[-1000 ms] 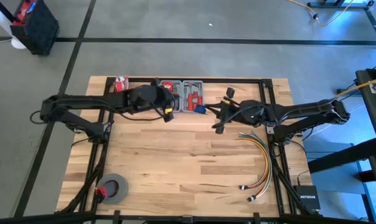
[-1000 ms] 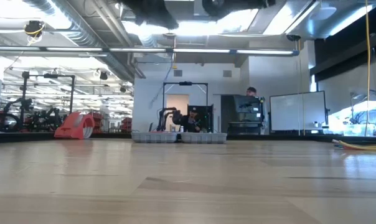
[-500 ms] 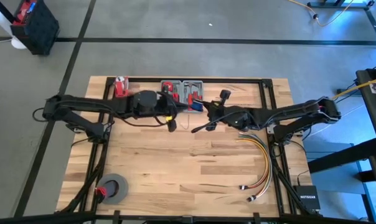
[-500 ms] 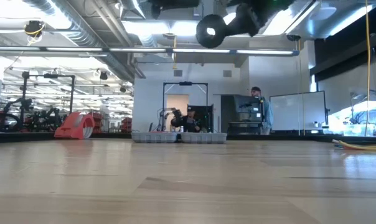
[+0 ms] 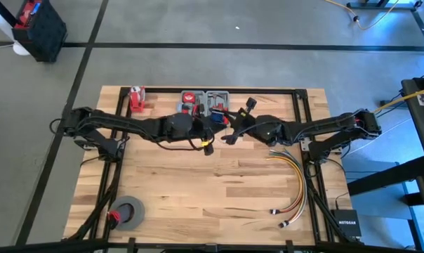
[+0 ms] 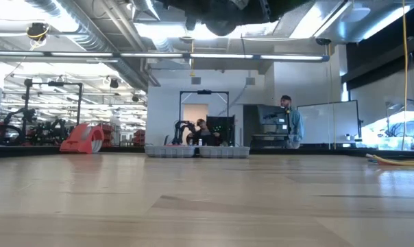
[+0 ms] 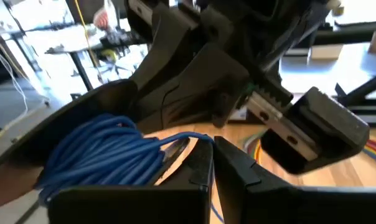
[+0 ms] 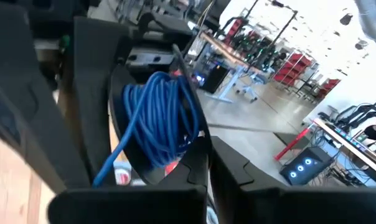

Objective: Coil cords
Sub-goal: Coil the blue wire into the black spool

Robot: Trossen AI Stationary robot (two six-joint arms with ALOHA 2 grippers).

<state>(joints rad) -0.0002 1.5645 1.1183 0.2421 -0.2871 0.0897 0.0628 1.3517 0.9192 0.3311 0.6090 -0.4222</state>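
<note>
Both arms meet above the tabletop's point(image 5: 198, 183) far middle. Blue cords point(image 7: 104, 155), bundled in a coil, pinched between left end effector point(image 7: 211, 163) and right end effector point(image 8: 208, 155), the left clenched on a strand, the right on the rim of its black spool. Box off the tabletop's near right corner reads NETGEAR point(image 5: 345, 223).

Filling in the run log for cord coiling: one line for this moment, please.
left claw: shut on blue cord | right claw: shut on rim of the cord's black spool | both raised mid-table near the tool tray

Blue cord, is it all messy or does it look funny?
Nothing looks wrong. The blue cord is bunched in loops between the left gripper and right gripper, both with jaws shut, up above the table.
</note>
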